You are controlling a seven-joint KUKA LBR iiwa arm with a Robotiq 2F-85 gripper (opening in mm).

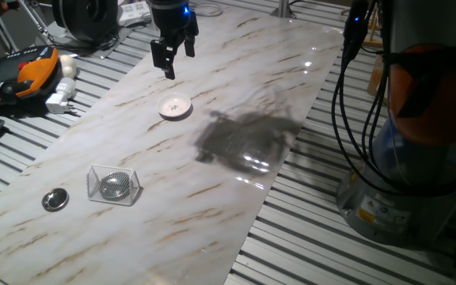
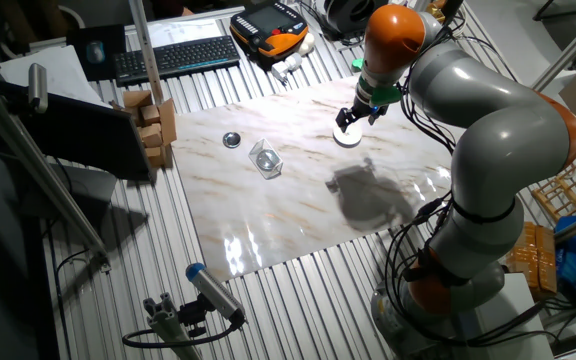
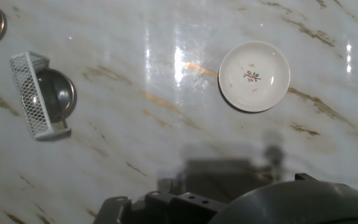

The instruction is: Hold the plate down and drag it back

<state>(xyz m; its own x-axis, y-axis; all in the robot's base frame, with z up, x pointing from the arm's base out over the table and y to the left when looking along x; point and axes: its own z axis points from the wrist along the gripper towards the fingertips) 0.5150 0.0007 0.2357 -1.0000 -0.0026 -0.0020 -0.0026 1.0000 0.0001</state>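
Gripper (image 1: 176, 59) above marble table (image 1: 212, 174), fingers apart, empty, hovering just beyond plate (image 1: 175, 106); plate flat, untouched

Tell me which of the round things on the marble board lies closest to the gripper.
The small white round plate with the flower mark, just below the gripper. The shiny metal disc and the disc in the wire mesh basket lie farther off.

My gripper (image 1: 177, 60), fingers parted, hangs above the plate (image 1: 175, 107) near the marble worktop's (image 1: 236, 119) far edge.
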